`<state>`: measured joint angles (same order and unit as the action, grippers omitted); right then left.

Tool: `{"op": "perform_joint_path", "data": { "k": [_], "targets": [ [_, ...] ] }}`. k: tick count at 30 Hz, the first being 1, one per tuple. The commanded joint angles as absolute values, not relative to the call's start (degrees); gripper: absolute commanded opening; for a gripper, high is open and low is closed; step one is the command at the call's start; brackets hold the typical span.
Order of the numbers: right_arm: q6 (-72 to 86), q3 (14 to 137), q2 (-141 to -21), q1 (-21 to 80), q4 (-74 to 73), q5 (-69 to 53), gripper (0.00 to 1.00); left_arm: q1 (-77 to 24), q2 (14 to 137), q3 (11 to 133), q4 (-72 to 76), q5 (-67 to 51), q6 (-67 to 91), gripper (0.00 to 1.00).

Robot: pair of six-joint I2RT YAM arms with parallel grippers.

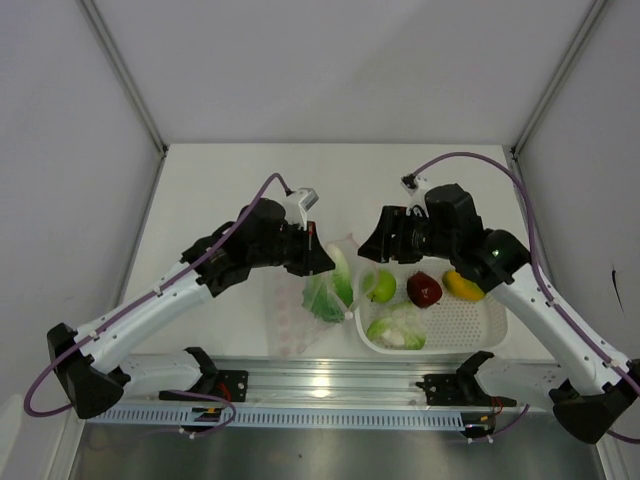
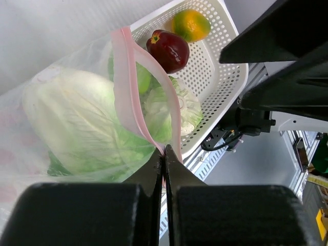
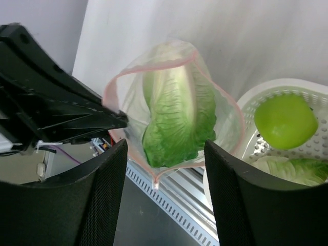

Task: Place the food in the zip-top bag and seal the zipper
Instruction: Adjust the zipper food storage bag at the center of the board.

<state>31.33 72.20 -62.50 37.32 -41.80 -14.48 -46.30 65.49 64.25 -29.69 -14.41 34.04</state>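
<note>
Top view: left gripper clamped on zip-top bag edge; right gripper just right of bag mouth.
Left wrist: jaws shown together on zipper; lettuce seen ahead, inside bag.
Right wrist: fingers apart, nothing held; green apple in basket, right of gripper.
Judged: mouth best held wide, apple gripped across middle.

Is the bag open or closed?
Open. On the bag, the pink zipper makes a wide loop with the lettuce inside, not pressed together. The left gripper pinches one end.
</note>
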Motion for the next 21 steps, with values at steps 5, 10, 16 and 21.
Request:
{"op": "perform_joint_path", "data": {
  "k": [5, 10, 16, 21],
  "targets": [
    [29.44, 64.70, -62.58, 37.27, -39.29, -11.87, 0.59, -45.79, 65.13, 66.79, -27.86, -16.08, 33.14, 0.01],
    [27.86, 60.65, -63.89, 37.27, -37.80, -9.31, 0.57, -45.79, 64.60, 66.71, -27.95, -16.00, 33.13, 0.01],
    [27.60, 56.16, -66.79, 37.09, -30.59, -10.90, 0.52, -45.79, 64.51, 66.80, -28.04, -16.26, 33.13, 0.01],
    [27.25, 55.90, -70.66, 36.91, -25.67, -12.39, 0.45, -45.70, 63.90, 66.45, -28.12, -16.08, 33.14, 0.01]
  ]
}}
